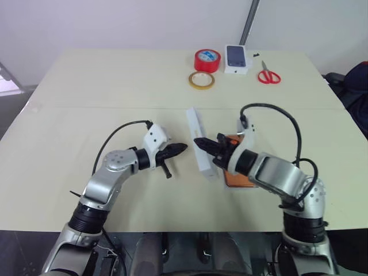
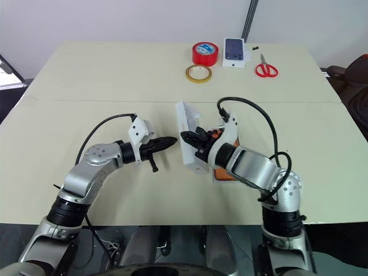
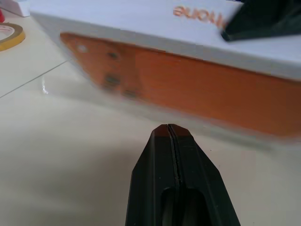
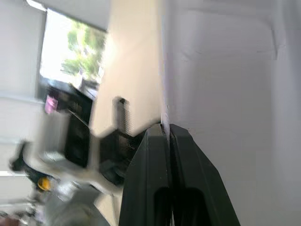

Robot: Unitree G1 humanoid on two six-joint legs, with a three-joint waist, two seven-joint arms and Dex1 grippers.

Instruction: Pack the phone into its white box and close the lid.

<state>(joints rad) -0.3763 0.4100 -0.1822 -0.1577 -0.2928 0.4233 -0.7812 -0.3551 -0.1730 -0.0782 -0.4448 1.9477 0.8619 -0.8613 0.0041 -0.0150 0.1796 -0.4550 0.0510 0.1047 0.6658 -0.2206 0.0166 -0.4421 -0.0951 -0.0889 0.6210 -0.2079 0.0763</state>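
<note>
At table centre, right claw (image 2: 190,137) pinches the lid (image 2: 187,138).

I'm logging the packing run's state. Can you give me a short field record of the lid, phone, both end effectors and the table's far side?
lid: white lid tilted up on its long edge
right end effector: shut on the lid's wall
left end effector: shut, empty, pointing at the lid
phone: orange phone lying flat under the right arm
far side: red tape roll, yellow tape roll, small white box, scissors

head stereo overhead, wrist cameras close on lid (image 3: 155,28)
</note>
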